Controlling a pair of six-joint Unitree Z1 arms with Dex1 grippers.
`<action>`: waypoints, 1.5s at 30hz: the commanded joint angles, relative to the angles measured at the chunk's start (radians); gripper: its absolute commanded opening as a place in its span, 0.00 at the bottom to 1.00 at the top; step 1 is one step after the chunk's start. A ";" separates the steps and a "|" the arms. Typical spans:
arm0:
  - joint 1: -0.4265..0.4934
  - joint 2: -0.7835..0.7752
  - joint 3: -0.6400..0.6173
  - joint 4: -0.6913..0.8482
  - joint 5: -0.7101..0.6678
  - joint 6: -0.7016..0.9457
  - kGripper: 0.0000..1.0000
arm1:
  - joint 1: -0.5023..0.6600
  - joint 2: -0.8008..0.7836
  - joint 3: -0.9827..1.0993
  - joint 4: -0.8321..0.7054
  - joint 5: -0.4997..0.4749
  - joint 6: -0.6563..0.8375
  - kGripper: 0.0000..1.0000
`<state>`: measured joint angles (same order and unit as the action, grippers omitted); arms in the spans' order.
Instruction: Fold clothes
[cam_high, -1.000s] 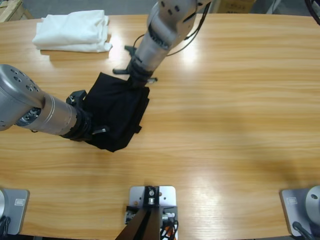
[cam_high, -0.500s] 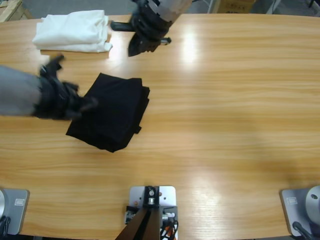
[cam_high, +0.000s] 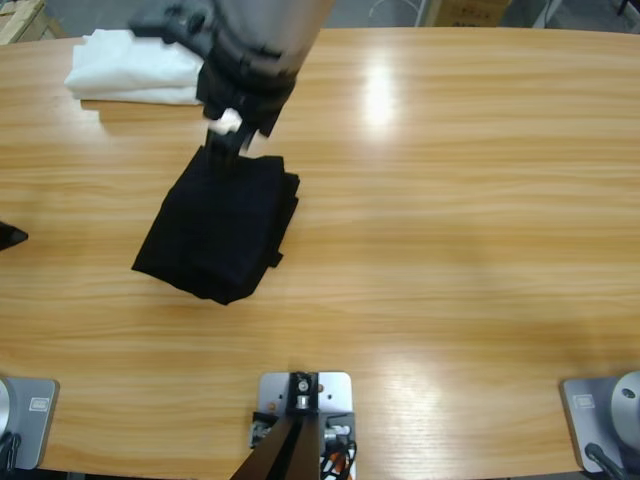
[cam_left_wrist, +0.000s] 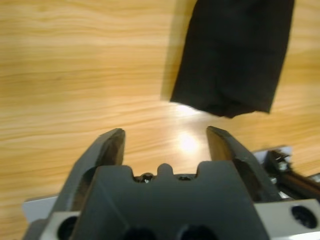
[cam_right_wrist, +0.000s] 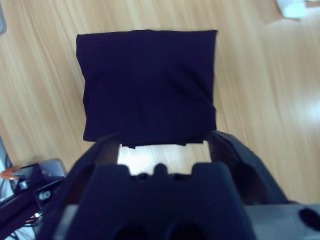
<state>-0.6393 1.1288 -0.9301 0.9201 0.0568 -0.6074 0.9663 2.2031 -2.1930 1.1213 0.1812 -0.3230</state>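
wooden table (cam_high: 470, 200) fills the view from above, long and pale, seen from overhead. an arm comes down from the top left of centre; by its wrist view, which looks straight down on the shirt, it is the right arm, and the right gripper (cam_right_wrist: 162, 145) hangs above the shirt's far edge with its jaws apart and nothing between them. a second ago both grippers were pressed against the cloth; now both have let go and lifted away. the left arm has pulled back almost out of the overhead view, only a dark tip showing at the left edge, and the left gripper (cam_left_wrist: 165, 137) is spread wide and empty over bare wood.

the shirt (cam_high: 220, 225) lies left of centre as a compact black rectangle, several layers thick, unmoved since half a second ago. this suggests the folding is finished or nearly so.

a white pile (cam_high: 120, 62) sits at the far left corner, apart from the shirt.
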 joint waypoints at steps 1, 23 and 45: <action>0.018 -0.057 0.081 0.023 0.014 0.097 0.99 | 0.069 0.218 -0.080 -0.011 -0.037 -0.006 1.00; 0.046 -0.059 0.112 -0.006 0.015 0.095 1.00 | 0.112 0.382 -0.121 0.066 -0.175 0.092 0.98; 0.046 -0.062 0.119 -0.032 0.009 0.086 1.00 | -0.356 -0.218 1.129 -0.456 -0.158 0.901 1.00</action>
<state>-0.6023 1.0847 -0.8483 0.8973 0.0569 -0.5222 0.6288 2.0344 -1.2966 0.6979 -0.0060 0.3892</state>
